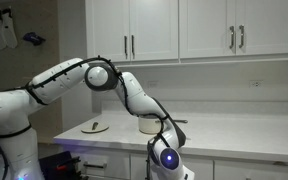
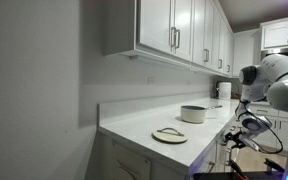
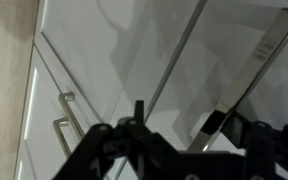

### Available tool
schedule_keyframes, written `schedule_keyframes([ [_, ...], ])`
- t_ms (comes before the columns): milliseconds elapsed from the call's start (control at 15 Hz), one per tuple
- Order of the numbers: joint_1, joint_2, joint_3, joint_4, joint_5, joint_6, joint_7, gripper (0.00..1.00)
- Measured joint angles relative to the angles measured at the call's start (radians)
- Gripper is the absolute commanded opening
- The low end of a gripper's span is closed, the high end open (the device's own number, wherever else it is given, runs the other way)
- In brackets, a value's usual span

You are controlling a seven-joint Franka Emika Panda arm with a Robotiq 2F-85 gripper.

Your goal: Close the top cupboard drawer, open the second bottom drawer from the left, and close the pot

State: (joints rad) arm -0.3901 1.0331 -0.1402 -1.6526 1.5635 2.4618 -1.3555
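Wrist view | gripper (image 3: 174,128) seemingly spread beside silver handle (image 3: 252,62) | arm (image 1: 134,95) partly hides pot (image 1: 145,126)

A white countertop (image 1: 234,135) runs beneath a pale wall with 2 outlets (image 1: 254,84). In an exterior view, a white object (image 2: 224,90) stands at its far end.

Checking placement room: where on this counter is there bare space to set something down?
Bare counter stretches beyond the pot on the side away from the lid, and between the lid and the wall. It is crowded where the arm crosses the pot.
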Motion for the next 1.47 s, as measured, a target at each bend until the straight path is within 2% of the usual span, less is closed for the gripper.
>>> schedule_keyframes([
  [333, 0.007, -0.011, -0.001, -0.001, 0.003, -0.010, 0.000, 0.08],
  [467, 0.010, -0.023, 0.000, -0.012, 0.005, -0.017, 0.000, 0.01],
  [533, 0.012, -0.028, 0.000, -0.018, 0.012, -0.016, 0.003, 0.05],
  [1467, 0.022, -0.028, -0.014, -0.040, 0.153, -0.019, 0.004, 0.04],
])
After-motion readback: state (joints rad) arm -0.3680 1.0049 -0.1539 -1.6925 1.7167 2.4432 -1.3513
